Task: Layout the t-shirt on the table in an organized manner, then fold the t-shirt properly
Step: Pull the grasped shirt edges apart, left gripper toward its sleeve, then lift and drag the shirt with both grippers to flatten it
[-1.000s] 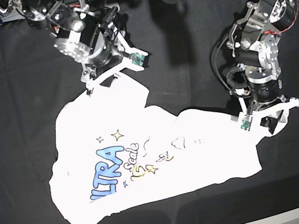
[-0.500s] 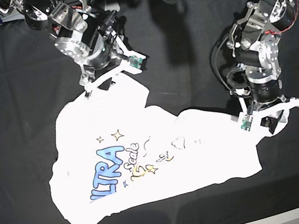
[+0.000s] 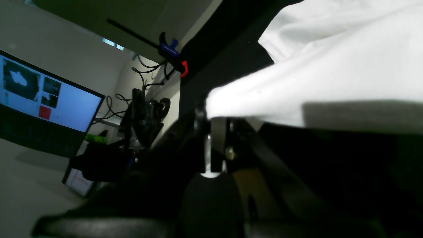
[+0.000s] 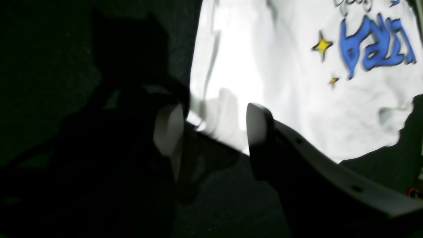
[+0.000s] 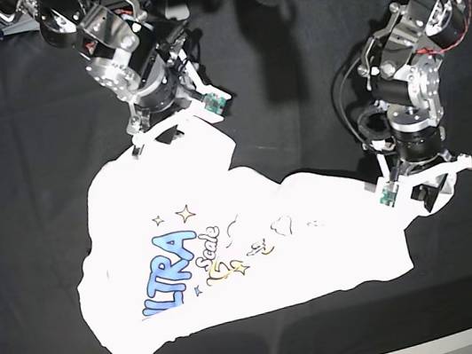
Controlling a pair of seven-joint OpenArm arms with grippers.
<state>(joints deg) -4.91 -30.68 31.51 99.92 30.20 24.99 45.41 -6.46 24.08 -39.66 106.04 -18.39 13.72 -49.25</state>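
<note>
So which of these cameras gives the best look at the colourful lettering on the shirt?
The base view: the t-shirt lies whole on the black table, and its lettering is sideways but partly readable. The right wrist view catches only blue letters and stars, upside down. The left wrist view shows plain white cloth.

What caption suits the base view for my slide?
Left gripper pinches the t-shirt corner; right gripper open above it.

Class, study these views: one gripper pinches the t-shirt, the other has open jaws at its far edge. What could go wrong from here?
1. The left gripper is shut on one corner of the t-shirt; pulling alone could bunch the already rumpled cloth.
2. The right gripper stands open over the edge and may close on the table cloth instead.
</note>
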